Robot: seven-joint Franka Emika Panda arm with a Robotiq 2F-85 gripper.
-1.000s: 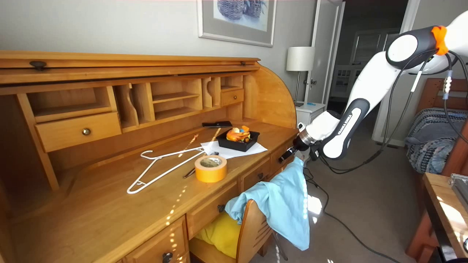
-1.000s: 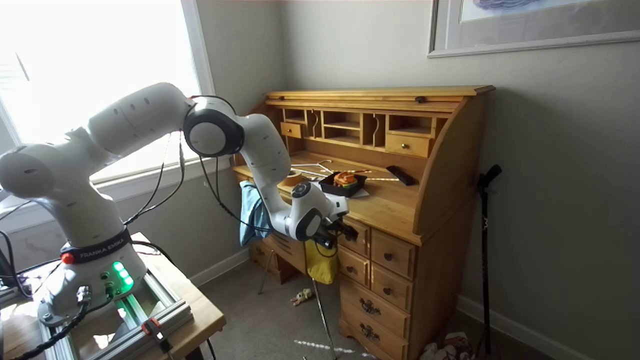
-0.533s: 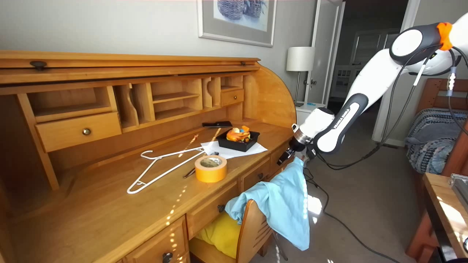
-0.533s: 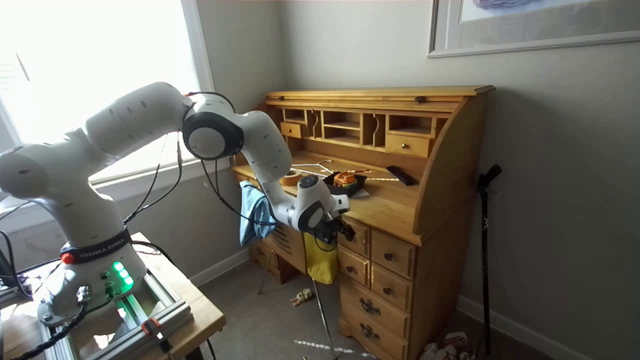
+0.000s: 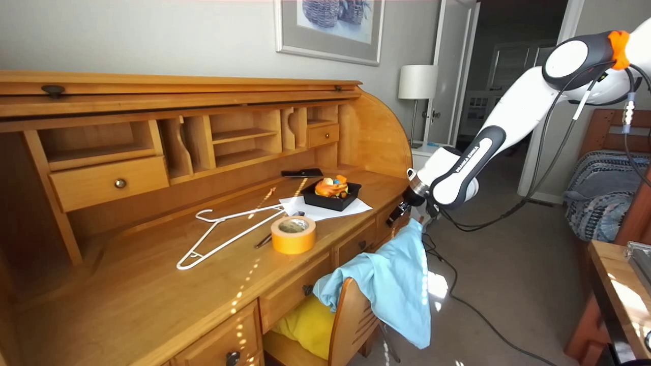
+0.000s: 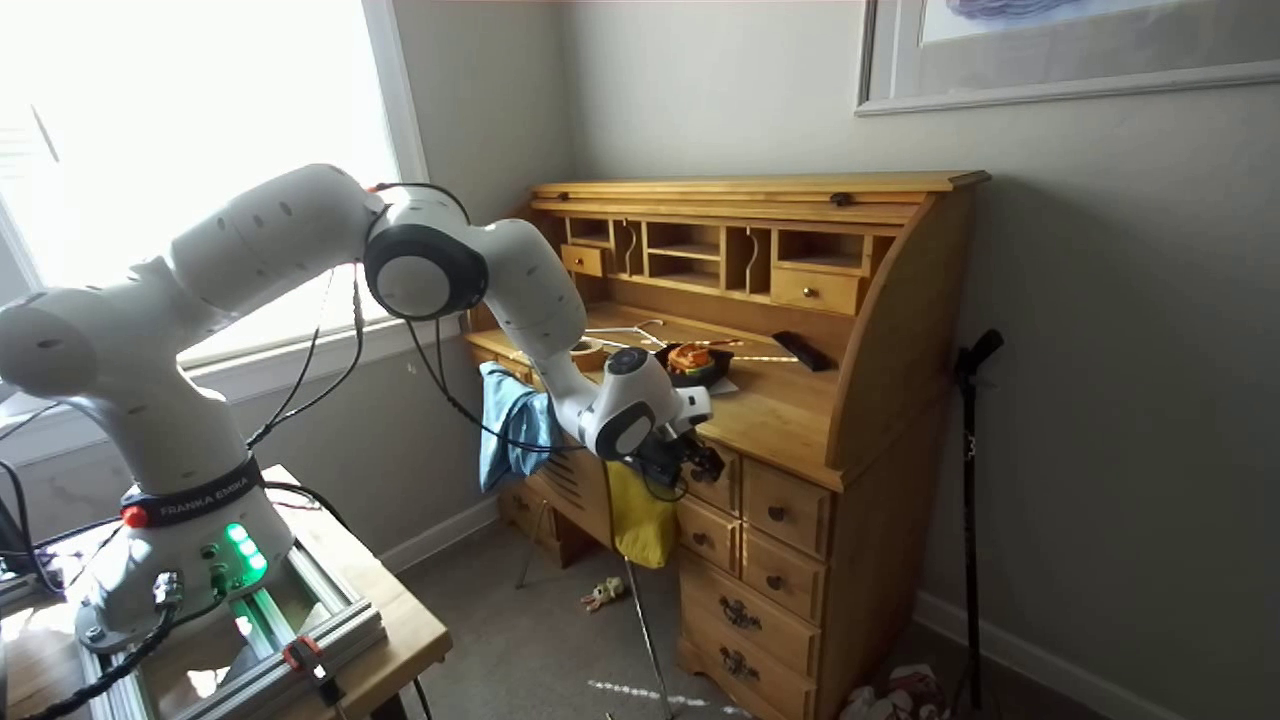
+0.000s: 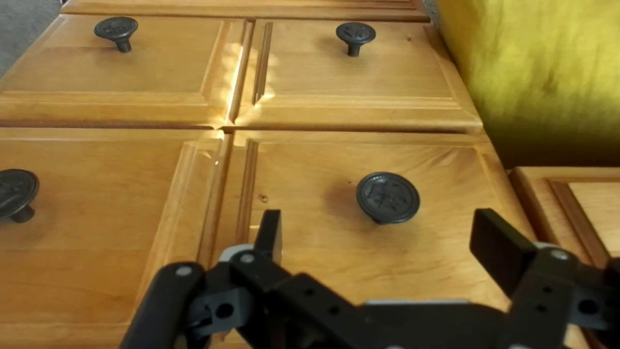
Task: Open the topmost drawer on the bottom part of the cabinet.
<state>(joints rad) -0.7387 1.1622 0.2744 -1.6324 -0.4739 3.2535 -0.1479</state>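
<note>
The cabinet is a honey-brown oak roll-top desk, in both exterior views [image 5: 152, 305] [image 6: 890, 500]. A topmost drawer of its lower part [image 6: 725, 488] is shut; it fills the middle of the wrist view [image 7: 315, 232]. Its dark round knob [image 7: 387, 198] stands out from the front. My gripper [image 7: 378, 225] is open, with one finger on each side of the knob's line and the knob slightly beyond the fingertips, not touched. In both exterior views the gripper [image 5: 397, 214] [image 6: 706, 463] is close to this drawer front and partly hides it.
A chair [image 5: 351, 325] with a light blue cloth [image 5: 391, 279] and a yellow cushion [image 6: 640, 515] stands beside the gripper. A neighbouring top drawer [image 6: 785, 505] and lower drawers [image 6: 708, 535] adjoin. A black tray [image 5: 330, 202] stands on the desktop above.
The arm has shifted a little and its wrist has tilted; in an exterior view the gripper is slightly further right, closer along the drawer front. The drawers have not moved.
</note>
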